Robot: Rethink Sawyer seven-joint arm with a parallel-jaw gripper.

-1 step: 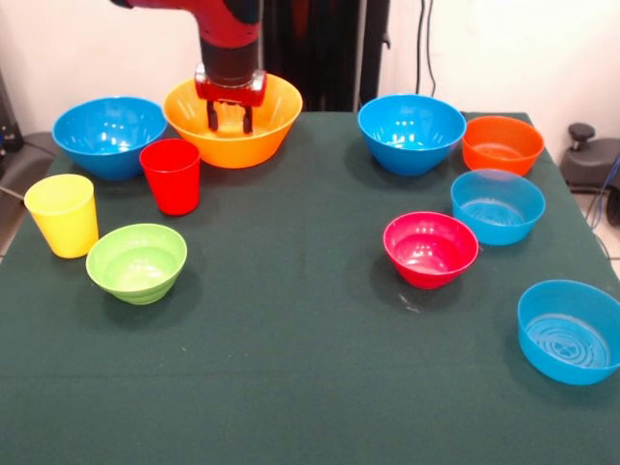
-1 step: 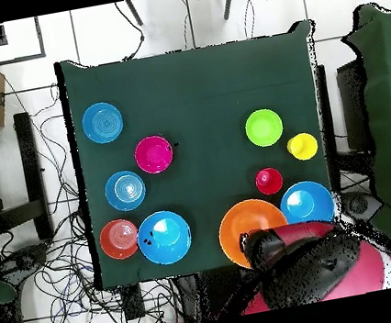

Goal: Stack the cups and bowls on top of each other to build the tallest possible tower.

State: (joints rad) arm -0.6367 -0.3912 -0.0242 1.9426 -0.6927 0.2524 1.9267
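Front view: the gripper (image 1: pixel 230 117) is held inside the big yellow-orange bowl (image 1: pixel 232 123), jaws parted and empty. Red cup (image 1: pixel 171 175) is seen just beside it. Overhead view: nothing is stacked on the worktop (image 2: pixel 194 104).

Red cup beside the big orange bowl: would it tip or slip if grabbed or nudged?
The red cup stands upright and is taller than wide, so a high nudge would probably tip it. It looks like thin glossy plastic, likely light and somewhat slippery. On its side, it would probably roll.
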